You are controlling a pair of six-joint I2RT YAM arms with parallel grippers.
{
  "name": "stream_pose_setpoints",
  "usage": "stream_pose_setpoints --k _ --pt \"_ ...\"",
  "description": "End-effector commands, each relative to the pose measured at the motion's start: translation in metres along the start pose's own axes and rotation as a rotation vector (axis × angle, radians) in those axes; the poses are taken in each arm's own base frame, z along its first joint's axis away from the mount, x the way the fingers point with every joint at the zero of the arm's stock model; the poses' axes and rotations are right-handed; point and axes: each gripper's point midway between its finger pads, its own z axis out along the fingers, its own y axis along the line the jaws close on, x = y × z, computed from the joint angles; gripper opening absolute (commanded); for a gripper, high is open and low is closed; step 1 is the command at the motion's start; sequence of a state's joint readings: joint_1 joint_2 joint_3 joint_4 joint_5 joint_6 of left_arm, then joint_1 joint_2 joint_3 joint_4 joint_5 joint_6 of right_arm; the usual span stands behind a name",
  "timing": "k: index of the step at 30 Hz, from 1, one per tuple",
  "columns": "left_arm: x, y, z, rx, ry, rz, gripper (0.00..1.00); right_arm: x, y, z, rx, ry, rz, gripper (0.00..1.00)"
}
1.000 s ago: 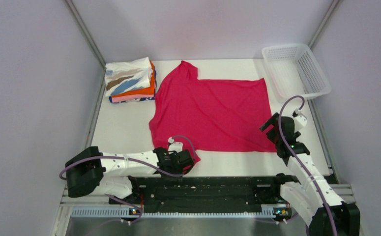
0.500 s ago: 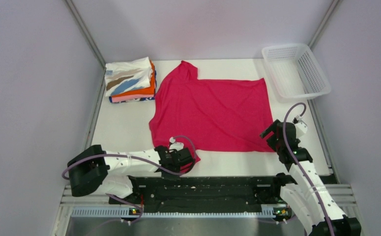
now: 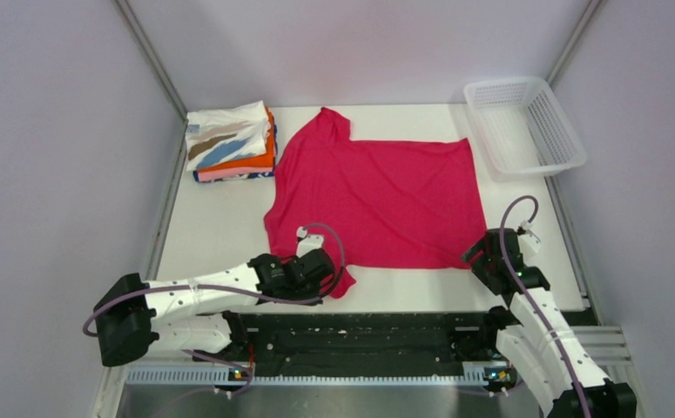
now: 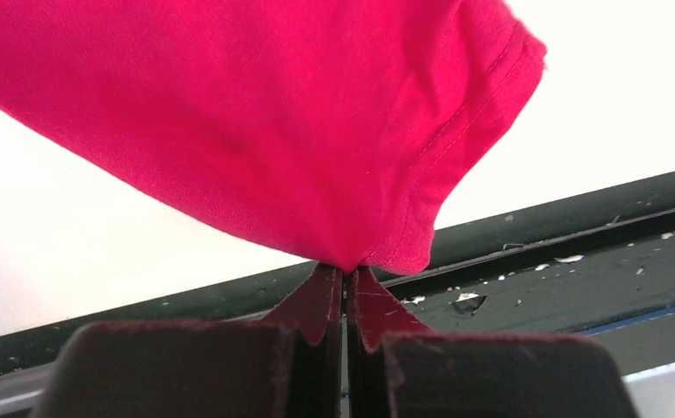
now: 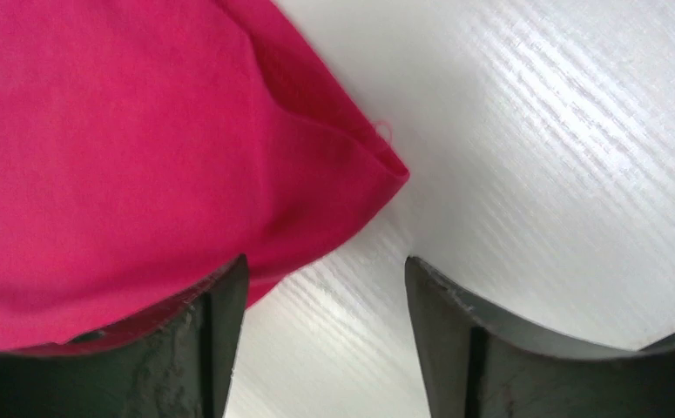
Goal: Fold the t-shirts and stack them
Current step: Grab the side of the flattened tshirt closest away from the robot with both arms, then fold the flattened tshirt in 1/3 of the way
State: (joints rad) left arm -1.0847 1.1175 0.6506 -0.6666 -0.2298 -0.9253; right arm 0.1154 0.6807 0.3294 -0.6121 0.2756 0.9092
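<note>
The red t-shirt (image 3: 377, 200) lies spread flat in the middle of the desk (image 3: 216, 235) in the overhead view, almost touching the folded stack (image 3: 232, 142) at the far left corner and close to the basket (image 3: 553, 131) at the far right. The left fingers (image 3: 332, 280) sit at the near sleeve and the right fingers (image 3: 480, 258) at the near hem corner, so the two ends look about to be lifted together. If one side rises without the other, the fold will likely come out skewed. In the left wrist view, the left fingers (image 4: 329, 292) are clamped shut on the red t-shirt (image 4: 255, 131), but only on a small pinch right at the stitched sleeve edge. So thin a bite could slip free once the weight of the cloth pulls on it, and the dark rail (image 4: 577, 226) just below might catch the hanging fabric. In the right wrist view, the right fingers (image 5: 220, 322) stand apart, holding nothing, with the hem corner (image 5: 351, 183) reaching only partway into the gap and bare desk (image 5: 560, 148) under the other side. Closing here may catch just the tip, or only one layer, and then the corner would probably drop or bunch during the lift.
</note>
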Motion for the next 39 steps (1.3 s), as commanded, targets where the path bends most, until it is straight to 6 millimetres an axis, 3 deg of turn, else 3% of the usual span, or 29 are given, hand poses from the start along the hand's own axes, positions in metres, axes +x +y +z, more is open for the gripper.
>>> stream_pose_setpoints --k 1,9,11,13,15,21,27,39 --pt "-0.030 -0.008 -0.007 0.069 -0.098 -0.047 0.00 -0.007 -0.001 0.010 0.011 -0.064 0.063 0.63" --pt "-0.053 -0.004 -0.012 0.082 -0.161 -0.091 0.00 -0.007 0.004 0.026 0.008 -0.076 0.091 0.42" --pt "-0.061 -0.002 -0.014 0.084 -0.180 -0.099 0.00 -0.006 0.004 0.028 0.012 -0.072 0.087 0.30" --pt "-0.070 -0.002 -0.018 0.090 -0.203 -0.108 0.00 -0.007 0.007 0.028 0.001 -0.071 0.077 0.11" --pt "-0.079 -0.003 -0.021 0.107 -0.227 -0.112 0.00 -0.011 0.012 0.026 -0.014 -0.077 0.067 0.03" --pt "-0.114 -0.001 -0.029 0.116 -0.303 -0.123 0.00 -0.024 0.035 0.017 -0.071 -0.066 0.007 0.00" --pt "-0.164 -0.003 -0.039 0.146 -0.394 -0.154 0.00 -0.039 0.055 0.014 -0.079 -0.059 -0.053 0.00" --pt "-0.237 0.029 -0.021 0.066 -0.428 -0.202 0.00 -0.084 0.096 0.019 -0.058 -0.114 -0.099 0.00"
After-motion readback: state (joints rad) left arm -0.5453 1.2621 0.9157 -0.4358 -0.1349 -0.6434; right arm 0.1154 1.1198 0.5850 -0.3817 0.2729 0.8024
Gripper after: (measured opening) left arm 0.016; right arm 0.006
